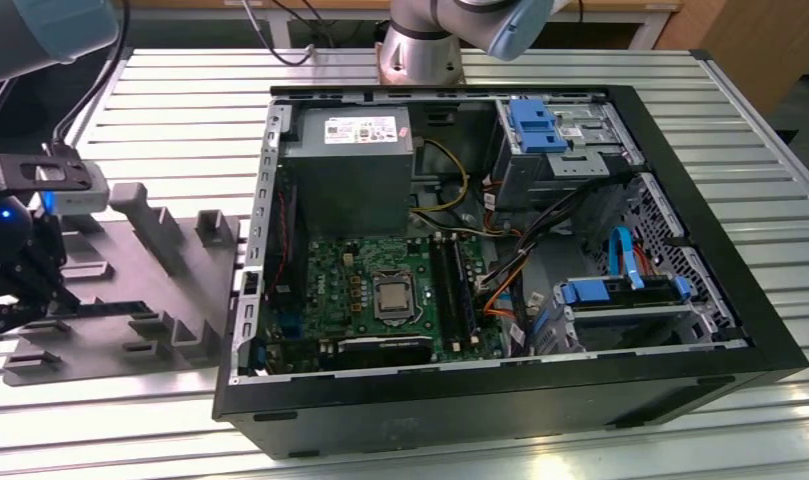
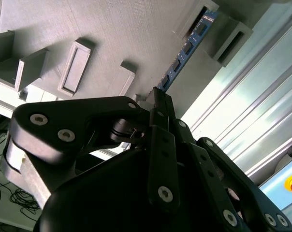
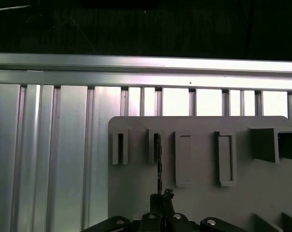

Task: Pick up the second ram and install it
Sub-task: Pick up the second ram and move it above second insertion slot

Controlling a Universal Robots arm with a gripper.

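The end effector [image 2: 158,100] has its fingers drawn together on the second ram [image 2: 184,50], pinching the thin board on its flat faces. The stick stands on edge over the grey fixture plate [image 1: 151,290], which lies near the tabletop [image 1: 177,90] edge at the exterior view's left. Its far end is above the slot of a grey block [image 2: 233,34].

The hold looks to be toward one end of the stick, though the fingers hide the rest. If so, the free length could swing or sag under any jolt. A move that is too low could knock the far end against the block and bend the board or drag it through the pads. A tilted stick would then meet the motherboard [image 1: 364,270] inside the computer case [image 1: 511,400] askew, near the loose cables [image 1: 504,285].
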